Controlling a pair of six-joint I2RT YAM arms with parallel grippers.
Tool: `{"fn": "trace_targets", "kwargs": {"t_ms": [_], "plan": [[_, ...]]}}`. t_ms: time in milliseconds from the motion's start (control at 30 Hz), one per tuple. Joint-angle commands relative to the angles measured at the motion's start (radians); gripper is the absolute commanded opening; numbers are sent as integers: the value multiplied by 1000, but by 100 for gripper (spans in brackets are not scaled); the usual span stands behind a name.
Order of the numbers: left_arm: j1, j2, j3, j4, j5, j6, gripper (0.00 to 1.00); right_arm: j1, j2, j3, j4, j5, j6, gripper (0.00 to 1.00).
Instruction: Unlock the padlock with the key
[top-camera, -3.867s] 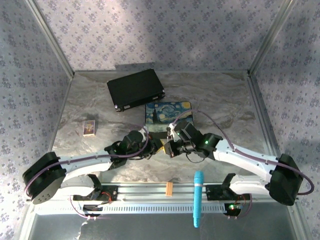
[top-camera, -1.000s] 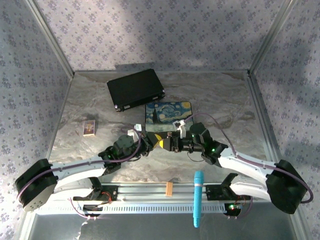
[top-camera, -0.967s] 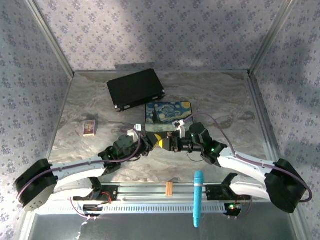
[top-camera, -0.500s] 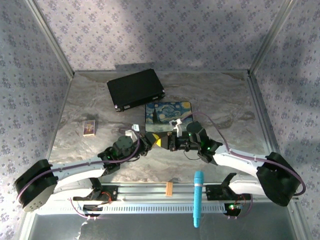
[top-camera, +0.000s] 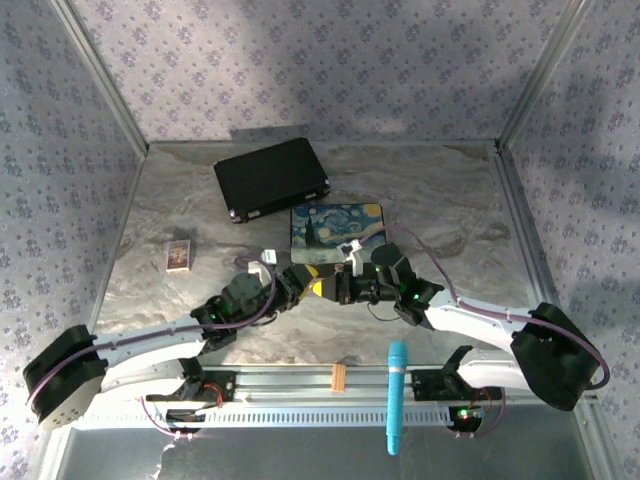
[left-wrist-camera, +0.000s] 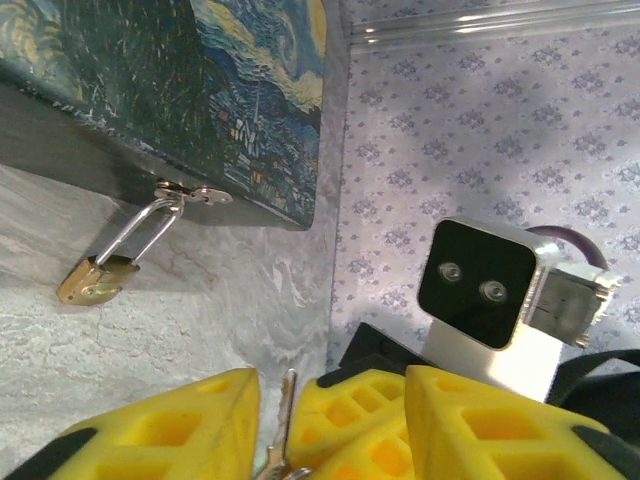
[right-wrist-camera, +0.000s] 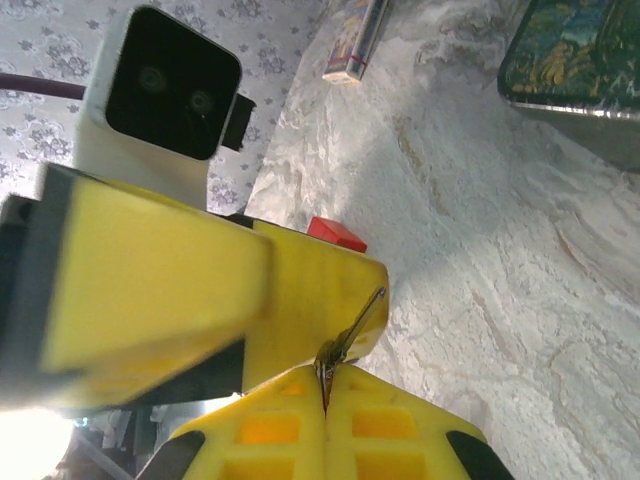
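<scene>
The one small brass padlock (left-wrist-camera: 97, 281), boxy with a thin silver shackle, hangs tilted from the metal hasp (left-wrist-camera: 190, 193) on the front of the painted box (left-wrist-camera: 230, 90), over the grey marbled worktop (left-wrist-camera: 200, 330). My right tool (right-wrist-camera: 325, 390) is clamped on the single thin silvery key (right-wrist-camera: 352, 330), its blade poking out between the ribbed yellow pads. My left tool (left-wrist-camera: 335, 380) stands apart, just beside the key.

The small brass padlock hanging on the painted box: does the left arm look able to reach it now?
Probably yes. The small brass padlock hangs from the painted box's hasp ahead of the left gripper, with only bare marble tabletop between.
</scene>
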Motion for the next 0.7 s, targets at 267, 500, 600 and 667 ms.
{"fn": "trace_targets", "kwargs": {"t_ms": [267,500,600,667], "plan": [[81,43,58,-61,208,134,48,8,20,72,-49,-213,-69,0],[81,46,78,-13,294,197,40,-3,43,124,-146,-324,-131,0],[81,-9,64,-74,262,213,35,-13,46,129,-156,-337,-130,0],[82,-27,56,-87,261,218,30,-20,49,132,-160,-339,-134,0]]}}
